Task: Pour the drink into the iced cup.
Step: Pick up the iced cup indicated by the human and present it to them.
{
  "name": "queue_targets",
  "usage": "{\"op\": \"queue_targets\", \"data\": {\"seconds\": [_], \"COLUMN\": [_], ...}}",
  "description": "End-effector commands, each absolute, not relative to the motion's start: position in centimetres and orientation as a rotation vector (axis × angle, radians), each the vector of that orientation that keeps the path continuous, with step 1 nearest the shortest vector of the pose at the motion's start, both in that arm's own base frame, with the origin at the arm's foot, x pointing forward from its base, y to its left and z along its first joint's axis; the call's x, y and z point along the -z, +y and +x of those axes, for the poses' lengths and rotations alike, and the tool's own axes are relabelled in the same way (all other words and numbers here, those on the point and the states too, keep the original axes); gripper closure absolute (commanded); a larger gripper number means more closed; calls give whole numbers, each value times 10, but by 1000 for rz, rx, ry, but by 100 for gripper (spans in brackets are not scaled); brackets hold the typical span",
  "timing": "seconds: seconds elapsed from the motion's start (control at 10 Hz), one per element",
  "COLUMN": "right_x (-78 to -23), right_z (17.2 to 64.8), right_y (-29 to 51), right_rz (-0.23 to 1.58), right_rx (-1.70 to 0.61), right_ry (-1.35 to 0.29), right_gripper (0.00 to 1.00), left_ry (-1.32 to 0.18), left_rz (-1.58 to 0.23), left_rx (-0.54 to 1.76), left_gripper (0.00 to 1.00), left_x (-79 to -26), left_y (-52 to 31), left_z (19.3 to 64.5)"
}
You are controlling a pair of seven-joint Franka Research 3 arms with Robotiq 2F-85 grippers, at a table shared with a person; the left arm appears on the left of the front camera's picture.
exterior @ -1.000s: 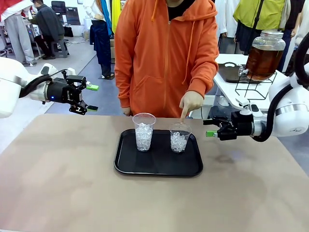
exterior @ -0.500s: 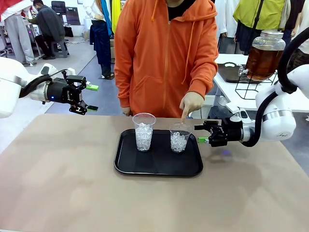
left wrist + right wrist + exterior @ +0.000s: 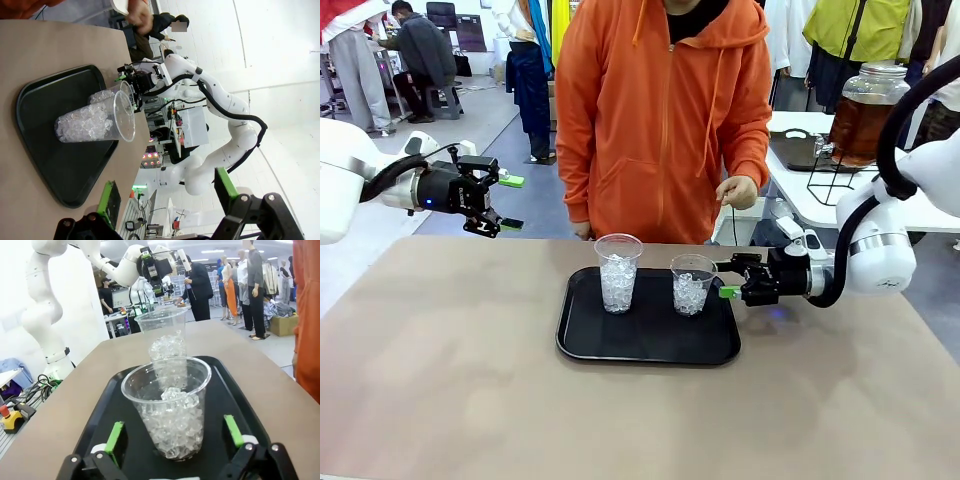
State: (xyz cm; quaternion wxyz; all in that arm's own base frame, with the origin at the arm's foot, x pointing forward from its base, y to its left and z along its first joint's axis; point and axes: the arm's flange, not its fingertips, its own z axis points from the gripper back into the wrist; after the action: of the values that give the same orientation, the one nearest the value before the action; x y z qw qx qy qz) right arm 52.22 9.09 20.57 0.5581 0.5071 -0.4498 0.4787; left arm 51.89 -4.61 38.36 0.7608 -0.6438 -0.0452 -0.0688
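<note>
Across the table from me stands one person in an orange hoodie, with one hand held up off the table over toward my right side. The tabletop is plain tan and carries one black tray, sitting roughly in the middle. Off behind my right arm is a second, white table, and on it stands one big round glass jar on a black wire stand. That's where the drink is: amber-brown, filling most of the jar, well apart from the tray.

On the tray are two clear plastic cups, both upright and both loaded with ice, standing side by side with a gap between them. The left cup looks the taller one, and the right cup sits lower.

Then my two pincers. My right pincer is down low at the tray's right edge, lying level with its fingers spread wide and the tips just beside the right cup. From my wrist camera that cup sits square between the two green pads, but I can't tell if either pad touches it. Either way it's not clamped on. My left pincer hangs in the air well above the table's left side, released too, holding nothing.
</note>
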Motion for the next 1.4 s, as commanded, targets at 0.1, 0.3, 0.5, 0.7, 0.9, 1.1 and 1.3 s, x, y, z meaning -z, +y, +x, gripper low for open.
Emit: {"op": "queue_targets", "data": {"seconds": [0.1, 0.3, 0.5, 0.7, 0.9, 1.1, 1.3], "right_x": [-199, -197, -196, -195, -192, -195, -196], "right_z": [527, 528, 529, 531, 533, 534, 534], "right_y": [108, 114, 120, 128, 138, 149, 156], "right_rz": [1166, 1160, 1177, 1191, 1217, 1227, 1208], "right_rx": [-1131, -1130, -1140, -1146, -1151, -1151, -1146], "right_ry": [-1122, -1123, -1090, -1074, -1049, -1043, -1040], "right_gripper": [0, 0, 0, 0, 0, 0, 0], "left_ry": [-99, -99, -99, -99, -99, -99, -99], "left_rz": [-1409, -1409, -1409, -1409, -1409, -1409, -1409], "left_rx": [143, 143, 143, 143, 143, 143, 143], "left_gripper": [0, 0, 0, 0, 0, 0, 0], "left_x": [-385, -385, -385, -385, -385, -385, -385], "left_y": [-46, -46, -46, -46, -46, -46, -46], "left_z": [518, 518, 518, 518, 518, 518, 518]}}
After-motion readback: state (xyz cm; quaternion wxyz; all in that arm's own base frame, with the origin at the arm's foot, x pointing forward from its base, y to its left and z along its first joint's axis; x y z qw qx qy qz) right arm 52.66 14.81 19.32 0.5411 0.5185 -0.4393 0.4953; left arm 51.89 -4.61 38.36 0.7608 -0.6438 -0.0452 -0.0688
